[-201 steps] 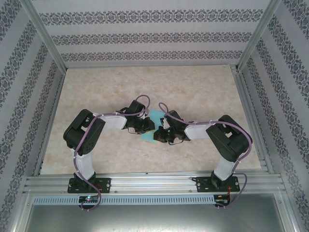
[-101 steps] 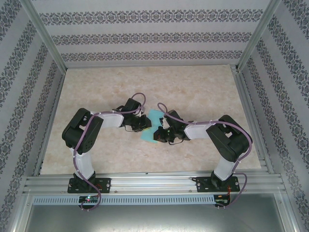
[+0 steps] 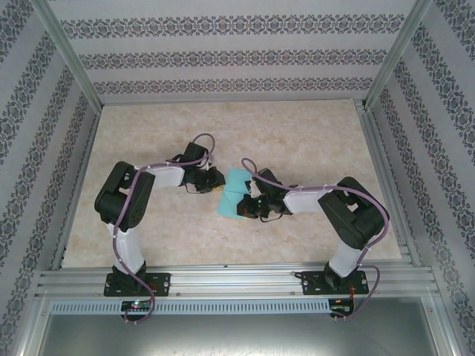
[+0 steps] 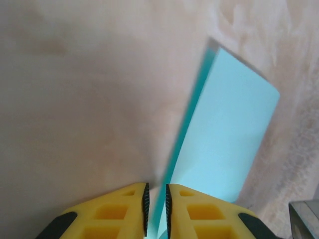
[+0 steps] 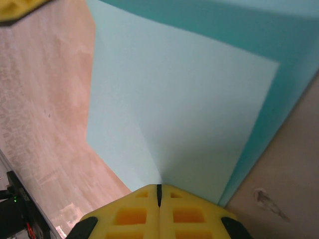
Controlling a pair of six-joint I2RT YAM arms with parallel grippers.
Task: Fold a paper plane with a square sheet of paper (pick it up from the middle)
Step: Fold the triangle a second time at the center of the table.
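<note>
The square sheet of paper (image 3: 228, 202) is turquoise and lies folded near the table's middle, one flap raised. My right gripper (image 3: 247, 206) is shut on its near right edge. In the right wrist view the sheet (image 5: 184, 109) fans out from the closed pads of that gripper (image 5: 159, 186). My left gripper (image 3: 217, 185) sits at the sheet's left edge. In the left wrist view this gripper (image 4: 156, 185) has its jaws a narrow gap apart. The sheet's (image 4: 224, 134) dark folded edge runs into that gap, and no grip shows. The paper plane is out of view.
The beige marbled table (image 3: 148, 133) has patterned walls (image 3: 223, 55) behind and at both sides. Aluminium rails (image 3: 237, 278) run along the near edge by the arm bases. A yellow fingertip (image 5: 15, 10) of the left gripper shows at the right wrist view's top left corner.
My left gripper has drawn back to the left and slightly away, uncovering more of the sheet. The right gripper has stayed shut on the paper in the same place.
</note>
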